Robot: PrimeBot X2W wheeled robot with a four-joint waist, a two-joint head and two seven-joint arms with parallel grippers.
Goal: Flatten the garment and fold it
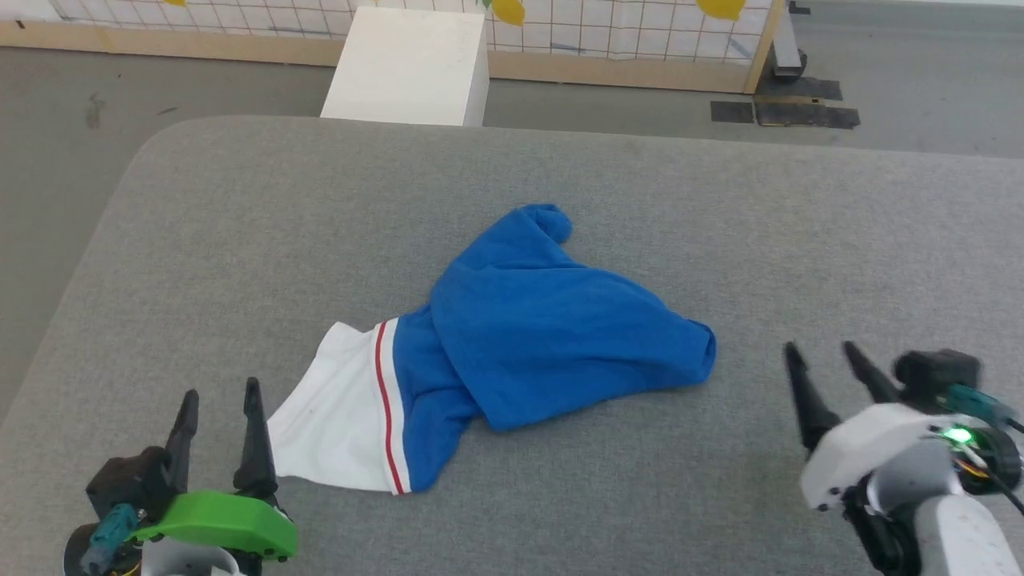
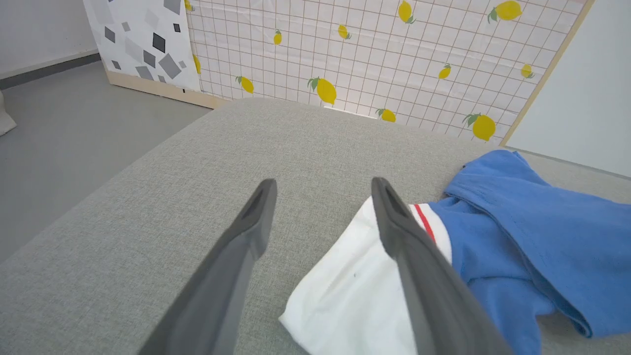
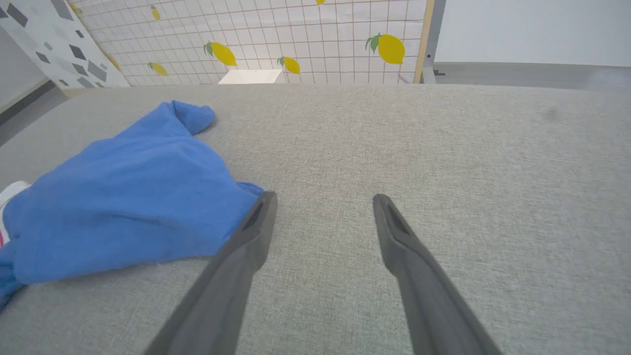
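The garment [image 1: 528,336] lies crumpled in a heap in the middle of the grey table [image 1: 240,240], bright blue, with a white red-striped sleeve spread toward the lower left. My left gripper [image 1: 222,393] stands open just left of that white sleeve, holding nothing. In the left wrist view the left gripper [image 2: 323,185] shows its fingers spread, the right one over the edge of the garment's [image 2: 517,227] white sleeve. My right gripper [image 1: 819,346] is open to the right of the blue heap, apart from it. In the right wrist view the right gripper [image 3: 323,197] is beside the garment [image 3: 133,197].
Beyond the table's far edge stands a white box [image 1: 408,68] on the grey floor, in front of a lemon-print grid panel [image 1: 624,32]. Dark tape patches [image 1: 784,108] mark the floor at the back right. Bare grey table surface surrounds the garment on all sides.
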